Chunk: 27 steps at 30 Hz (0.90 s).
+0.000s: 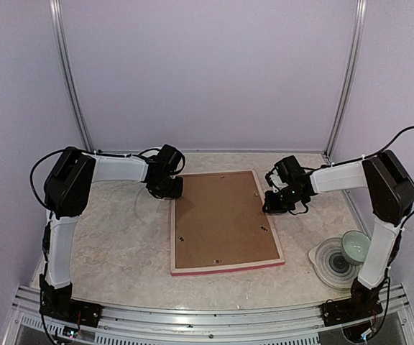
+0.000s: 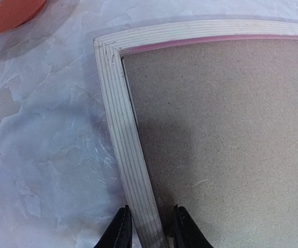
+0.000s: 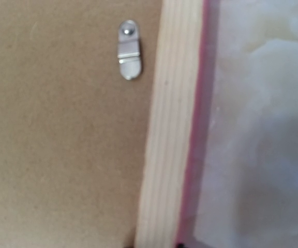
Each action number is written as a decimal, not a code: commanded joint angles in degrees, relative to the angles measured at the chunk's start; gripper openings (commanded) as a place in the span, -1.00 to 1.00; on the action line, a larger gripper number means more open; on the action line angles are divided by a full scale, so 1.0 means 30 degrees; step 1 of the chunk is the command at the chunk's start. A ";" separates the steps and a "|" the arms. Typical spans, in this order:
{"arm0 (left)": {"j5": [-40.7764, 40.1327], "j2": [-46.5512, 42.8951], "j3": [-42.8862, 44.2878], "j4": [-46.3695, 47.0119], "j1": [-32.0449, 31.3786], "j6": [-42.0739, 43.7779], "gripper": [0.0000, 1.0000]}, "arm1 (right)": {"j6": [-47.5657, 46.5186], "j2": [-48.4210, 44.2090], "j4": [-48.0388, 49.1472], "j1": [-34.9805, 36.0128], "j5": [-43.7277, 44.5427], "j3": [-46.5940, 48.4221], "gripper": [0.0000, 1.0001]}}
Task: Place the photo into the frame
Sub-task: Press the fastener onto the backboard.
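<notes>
The frame lies face down on the table, its pale wood back up and a pink edge showing. A brown backing board fills it. The photo is hidden. My left gripper is at the frame's far left corner. In the left wrist view the left gripper is open, its jaws straddling the left rail with a small gap on the board side. My right gripper sits on the right rail. There the right gripper shows only dark tips, shut on either side of that rail.
A metal turn clip sits on the backing board beside the right rail. A pale green bowl stands on a ringed plate at the near right. Something orange lies beyond the frame's far left corner.
</notes>
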 commanded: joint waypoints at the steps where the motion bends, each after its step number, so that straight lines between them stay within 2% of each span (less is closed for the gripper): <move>1: 0.0365 -0.0569 -0.0297 -0.0449 -0.0187 0.0060 -0.48 | -0.0921 0.0563 -0.0717 0.0424 -0.0545 0.0044 -0.78; 5: 0.0309 -0.0564 -0.0282 -0.0423 -0.0187 0.0072 -0.56 | -0.0914 0.0589 -0.0725 0.0424 -0.0562 0.0048 -0.78; 13: 0.0356 -0.0610 -0.0335 -0.0366 -0.0187 0.0060 -0.56 | -0.0950 0.0676 -0.0687 0.0440 -0.0530 0.0085 -0.78; 14: 0.0474 -0.0620 -0.0314 -0.0315 -0.0187 0.0072 -0.53 | -0.0954 0.0698 -0.0696 0.0451 -0.0521 0.0078 -0.78; 16: 0.0654 -0.0707 -0.0335 -0.0262 -0.0215 0.0074 -0.32 | -0.0947 0.0709 -0.0716 0.0452 -0.0535 0.0071 -0.78; 18: 0.0810 -0.0789 -0.0361 -0.0189 -0.0245 0.0077 -0.28 | -0.0947 0.0709 -0.0717 0.0456 -0.0535 0.0085 -0.78; 27: 0.0863 -0.0766 -0.0393 -0.0344 -0.0245 0.0075 -0.45 | -0.0949 0.0689 -0.0735 0.0453 -0.0509 0.0084 -0.78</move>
